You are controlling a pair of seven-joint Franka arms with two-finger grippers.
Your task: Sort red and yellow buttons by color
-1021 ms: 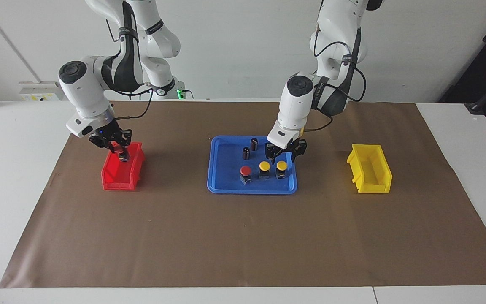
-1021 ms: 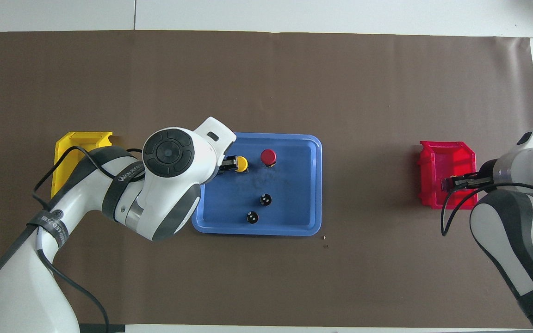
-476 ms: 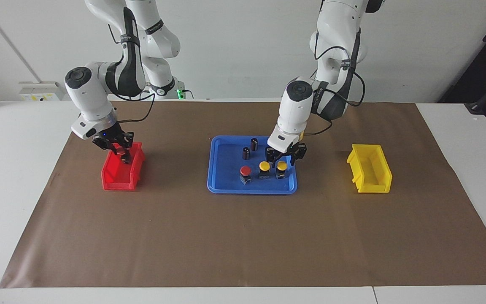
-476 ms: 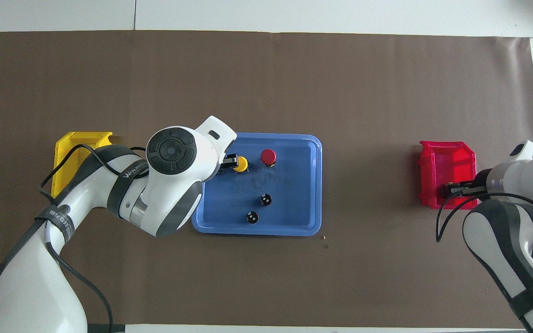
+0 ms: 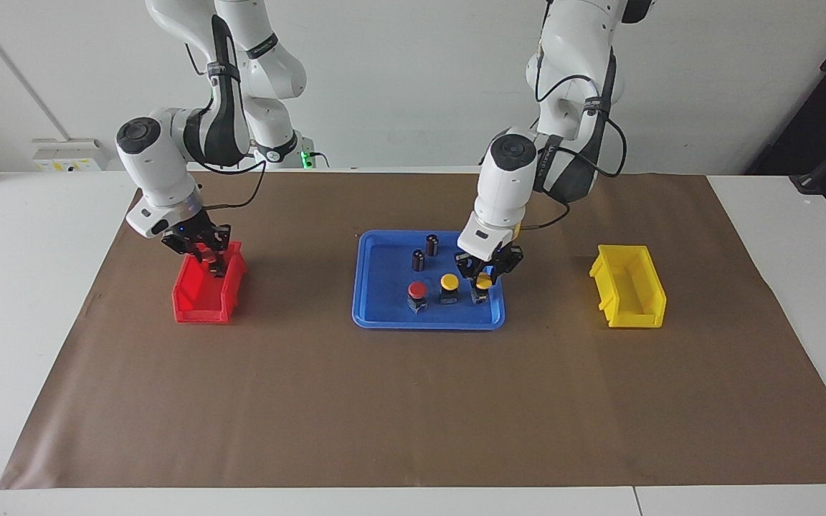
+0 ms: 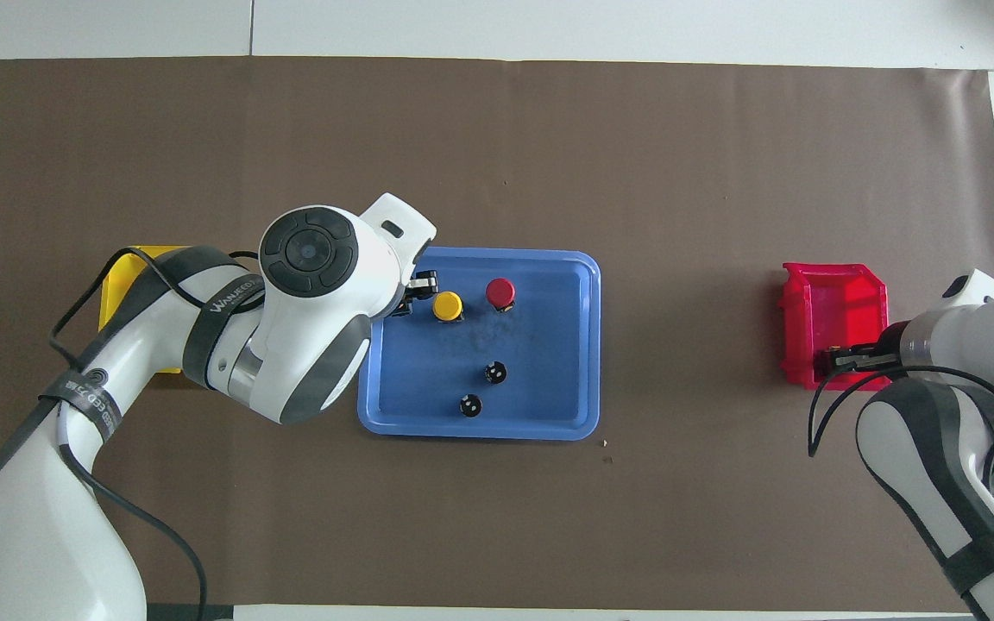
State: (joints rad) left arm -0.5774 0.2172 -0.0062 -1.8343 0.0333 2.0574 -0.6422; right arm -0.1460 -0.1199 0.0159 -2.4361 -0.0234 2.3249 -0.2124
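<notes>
Since the earlier frames the left gripper point(image 5: 483, 277) has stayed over the yellow button point(image 5: 483, 284) at the tray's edge toward the left arm's end and closed its fingers on the cap; the right arm has drawn back toward the robots

The blue tray point(image 5: 384, 319) lies at the middle of the brown mat point(image 5: 413, 401). A second yellow button point(image 5: 449, 284) stands just beside the gripped one, and a red button point(image 5: 417, 292) stands beside that, toward the right arm's end. All three sit along the tray edge farther from the robots. Two dark cylinders point(image 5: 424, 252) stand near the tray edge nearer to the robots

The right gripper point(image 5: 211, 265) hangs over the red bin point(image 5: 194, 304), near the bin's edge nearer to the robots, with its fingertips partly open. Something red shows at the fingertips; whether it is a button cannot be told. The yellow bin point(image 5: 635, 304) sits at the mat's end toward the left arm
</notes>
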